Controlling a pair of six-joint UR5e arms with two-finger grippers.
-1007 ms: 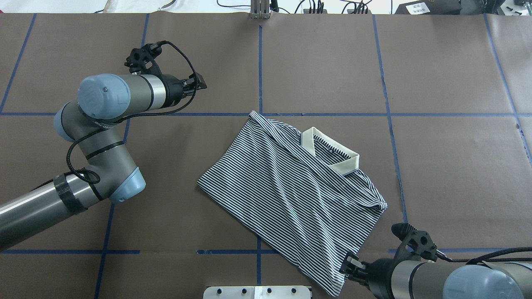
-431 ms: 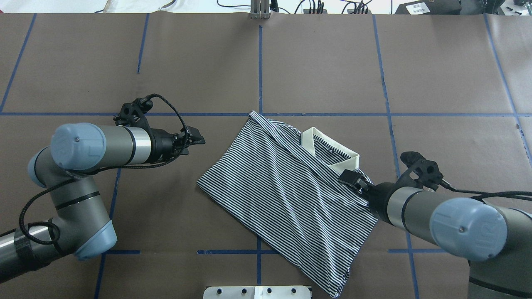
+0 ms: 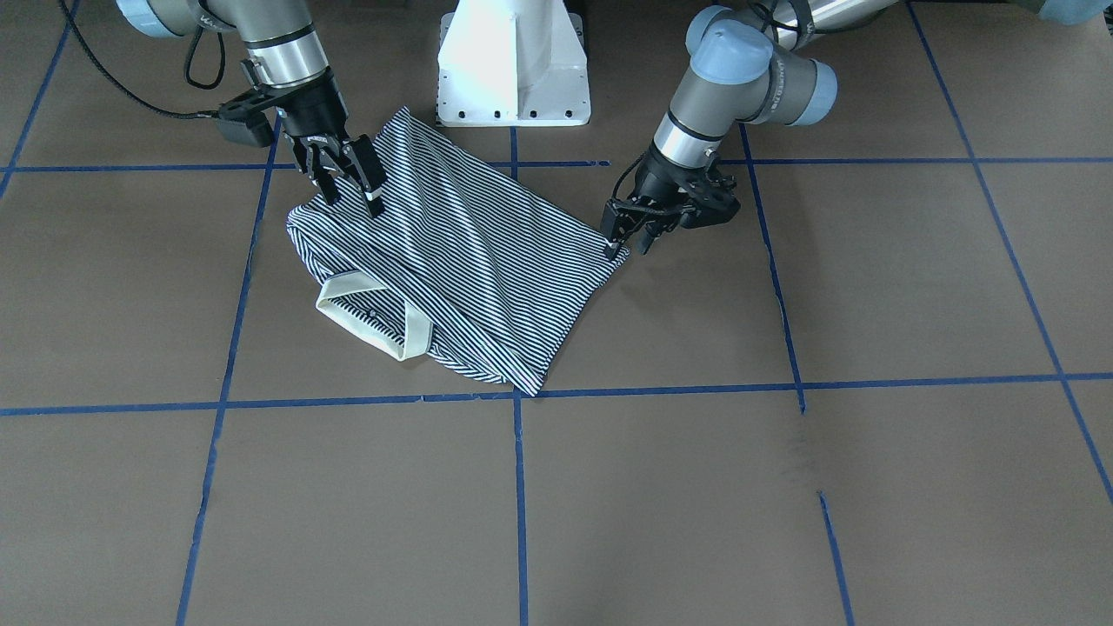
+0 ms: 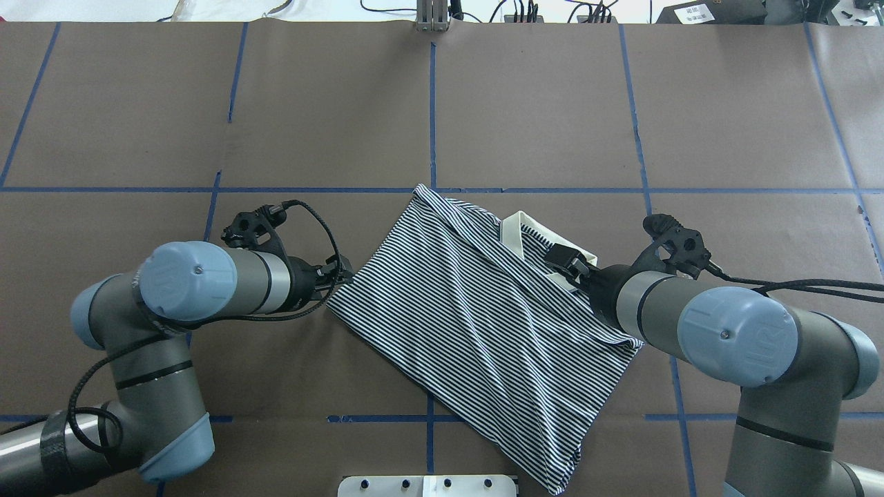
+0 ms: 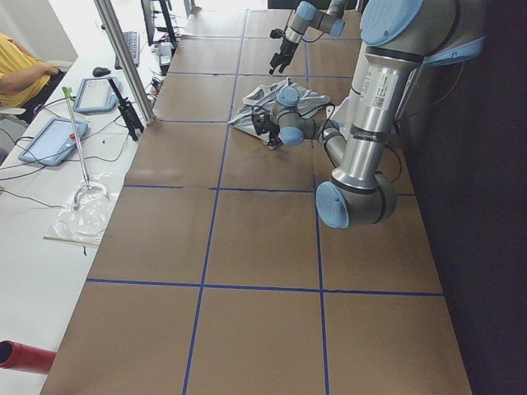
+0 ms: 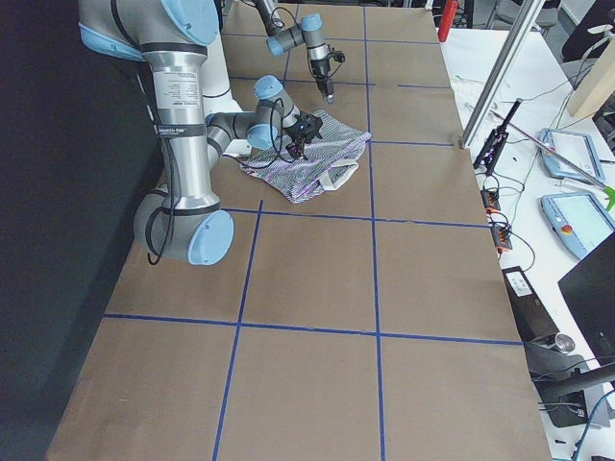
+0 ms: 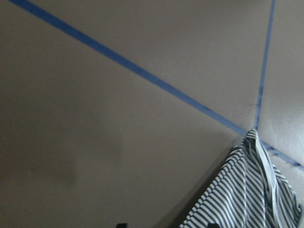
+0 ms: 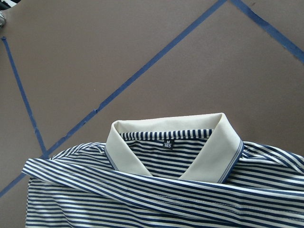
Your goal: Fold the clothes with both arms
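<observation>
The striped polo shirt (image 4: 476,317) lies folded on the brown table, with its cream collar (image 3: 372,323) toward the far right; it also shows in the front view (image 3: 469,252). My left gripper (image 4: 343,275) is open and low at the shirt's left corner, also in the front view (image 3: 629,243). The left wrist view shows the striped edge (image 7: 247,190) beside the barely visible fingertips. My right gripper (image 3: 350,189) is open, well above the shirt near the collar, and covers part of the collar from overhead (image 4: 566,261). The right wrist view shows the collar (image 8: 209,152) close below.
The white pedestal base (image 3: 513,61) stands at the near edge, close to the shirt's hem; its plate (image 4: 428,485) shows overhead. Blue tape lines (image 4: 431,110) grid the brown table. A side bench holds tablets (image 5: 49,140), with a seated person (image 5: 25,74) beyond.
My left gripper came down and back toward me, to the shirt's left corner. My right gripper moved from beside the hem, near the base, up to the collar. The shirt has not moved.
</observation>
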